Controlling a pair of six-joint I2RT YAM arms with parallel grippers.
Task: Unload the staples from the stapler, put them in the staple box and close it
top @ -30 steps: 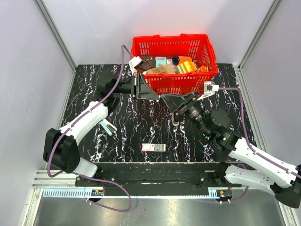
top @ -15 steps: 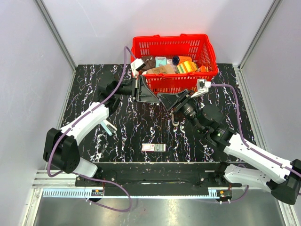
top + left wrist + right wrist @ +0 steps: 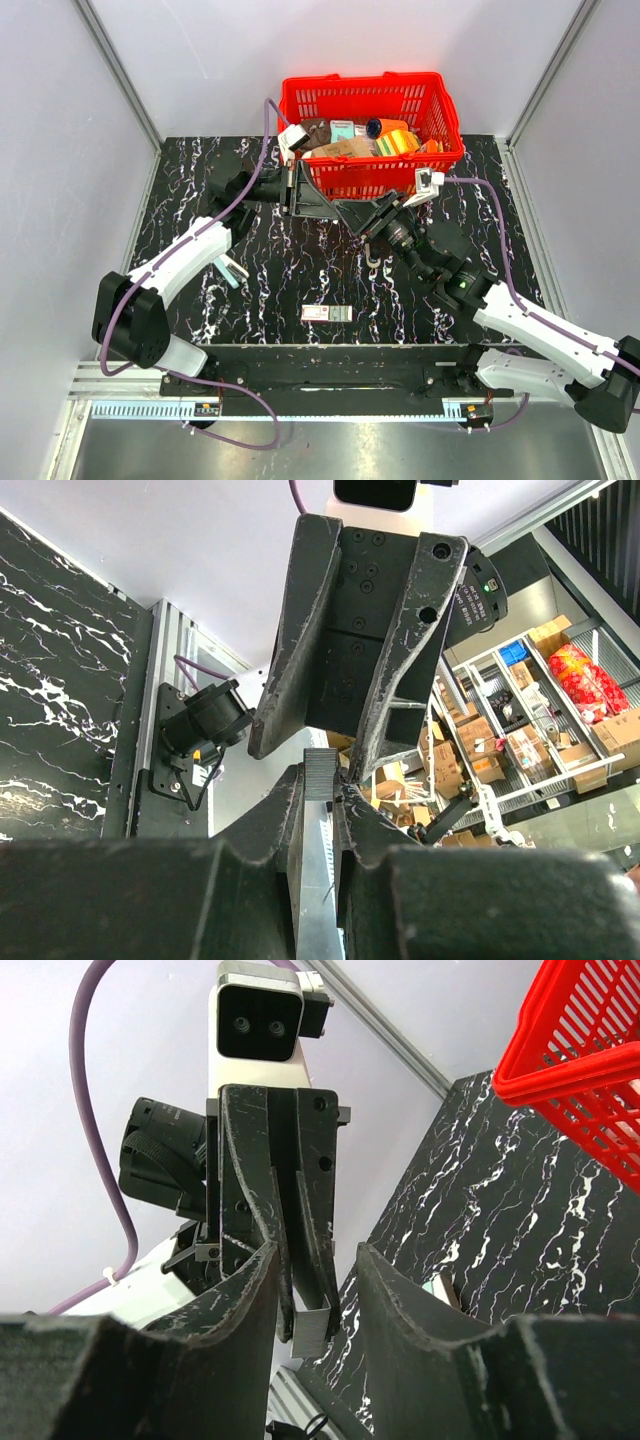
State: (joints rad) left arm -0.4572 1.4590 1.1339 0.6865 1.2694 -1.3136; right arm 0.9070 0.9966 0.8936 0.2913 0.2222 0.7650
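Looking down from the top camera, both arms meet nose to nose over the black marbled table (image 3: 200, 190), just in front of the red basket (image 3: 375, 92), which is stuffed with mixed items.

The left gripper (image 3: 320, 785) is pinched tight on the staples (image 3: 318, 875), that thin silvery strip. It runs up between the two fingers, and its ribbed end pokes out just past the tips. So the staples are up in the left gripper, off the table, right where the two grippers come together.

The right gripper (image 3: 318, 1260) comes in from the other side, partly open. In its own wrist view the two fingers (image 3: 250, 1300) sit either side of the left gripper's closed tips, and the free end of the strip hangs in the gap between them. From the left wrist view its fingers taper down toward that same end. I can't tell whether either pad is actually touching the strip, and it doesn't look clamped on anything.

Elsewhere, a flat red-and-white box (image 3: 327, 313) lies on the table near the front edge, well apart from the grippers. There's also a small light-blue-and-white object (image 3: 229, 269) on the table beside the left forearm, too small to make out properly.
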